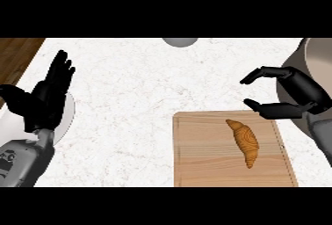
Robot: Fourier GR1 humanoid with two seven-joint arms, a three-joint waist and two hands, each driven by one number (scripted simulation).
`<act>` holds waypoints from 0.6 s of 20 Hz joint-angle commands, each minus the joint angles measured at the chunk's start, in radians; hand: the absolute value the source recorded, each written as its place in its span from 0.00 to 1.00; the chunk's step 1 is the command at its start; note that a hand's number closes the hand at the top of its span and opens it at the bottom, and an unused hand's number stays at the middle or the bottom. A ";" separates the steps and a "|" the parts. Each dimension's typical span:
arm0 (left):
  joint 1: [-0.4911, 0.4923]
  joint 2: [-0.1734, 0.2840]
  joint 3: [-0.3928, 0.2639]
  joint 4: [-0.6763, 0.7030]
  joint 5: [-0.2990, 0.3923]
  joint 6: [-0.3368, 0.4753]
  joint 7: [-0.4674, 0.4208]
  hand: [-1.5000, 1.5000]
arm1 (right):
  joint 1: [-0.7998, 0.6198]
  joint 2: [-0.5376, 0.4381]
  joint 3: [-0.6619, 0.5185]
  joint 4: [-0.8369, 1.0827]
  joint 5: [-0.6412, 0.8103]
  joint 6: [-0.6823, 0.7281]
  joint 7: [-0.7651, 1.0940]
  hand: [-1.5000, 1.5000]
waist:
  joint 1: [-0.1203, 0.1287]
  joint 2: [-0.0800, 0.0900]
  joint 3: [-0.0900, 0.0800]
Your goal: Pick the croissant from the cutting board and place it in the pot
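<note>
Head view: croissant (243,142) is lying untouched near the cutting board's (201,167) middle, right hand (292,94) hovering empty, half-curled beside the pot (318,52), left hand (47,94) resting open; risking fingers nudging the pastry off-board.
</note>
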 commanded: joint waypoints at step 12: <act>0.048 -0.034 0.084 0.055 0.036 -0.067 -0.071 0.50 | -0.179 -0.149 0.080 0.337 0.243 0.211 -0.533 0.00 | -0.053 -0.011 -0.003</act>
